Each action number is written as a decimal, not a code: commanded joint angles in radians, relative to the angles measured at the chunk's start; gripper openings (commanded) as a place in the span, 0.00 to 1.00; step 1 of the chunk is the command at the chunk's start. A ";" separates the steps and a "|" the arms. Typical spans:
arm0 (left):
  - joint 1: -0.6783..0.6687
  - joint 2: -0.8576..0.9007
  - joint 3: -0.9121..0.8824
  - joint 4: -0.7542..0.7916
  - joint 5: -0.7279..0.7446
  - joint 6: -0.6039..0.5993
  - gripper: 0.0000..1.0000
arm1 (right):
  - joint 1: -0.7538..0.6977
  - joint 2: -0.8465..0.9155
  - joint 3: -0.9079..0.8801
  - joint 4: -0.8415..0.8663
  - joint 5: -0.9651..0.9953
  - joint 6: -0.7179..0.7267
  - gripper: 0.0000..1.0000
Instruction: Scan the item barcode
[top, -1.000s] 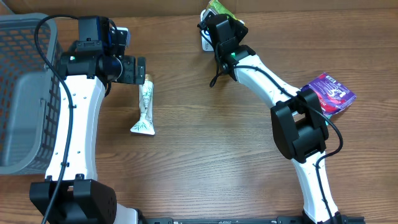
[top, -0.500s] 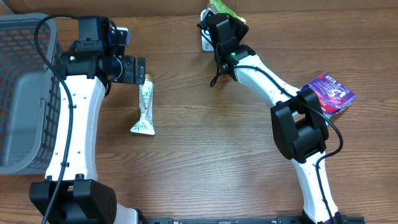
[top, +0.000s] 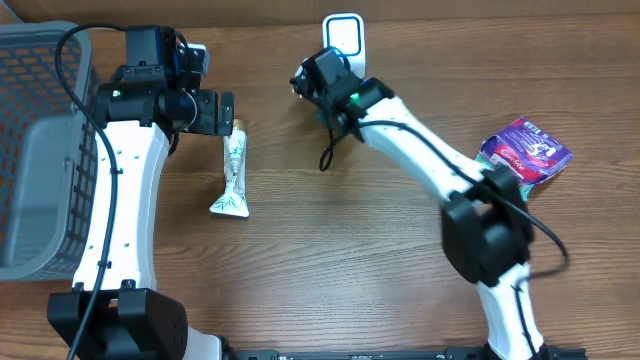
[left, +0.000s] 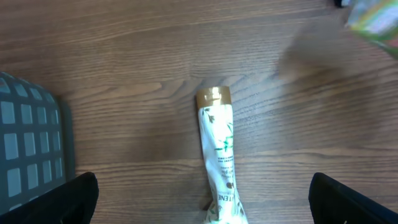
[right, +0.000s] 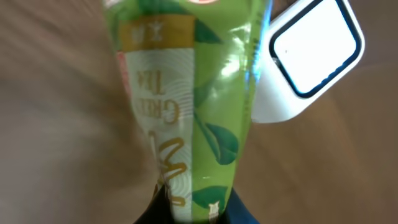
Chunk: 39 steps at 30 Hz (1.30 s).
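The right arm has swung left since a moment ago, uncovering the white, rounded-square scanner (top: 342, 33) at the far edge of the wooden counter (top: 330, 260). The right pincer (right: 189, 210) is pinched nearly closed on a glossy green tea packet (right: 186, 106), just beside the scanner. From above, the wrist hides the packet. The left pincer (top: 226, 112) hangs fully spread, holding nothing, by the gold cap of a soft white tube (left: 217, 155).

Bright, even light, soft shadows; motion blur smears the right arm (top: 420, 150) and tea pack (left: 376, 25).
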 joint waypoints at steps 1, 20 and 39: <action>0.004 -0.022 0.007 0.000 0.001 -0.018 1.00 | -0.047 -0.267 0.036 -0.106 -0.341 0.426 0.04; 0.004 -0.022 0.007 0.000 0.001 -0.018 1.00 | -0.467 -0.268 -0.435 -0.089 -0.217 1.178 0.04; 0.003 -0.022 0.007 0.000 0.001 -0.018 1.00 | -0.591 -0.309 -0.487 -0.100 -0.340 1.101 0.55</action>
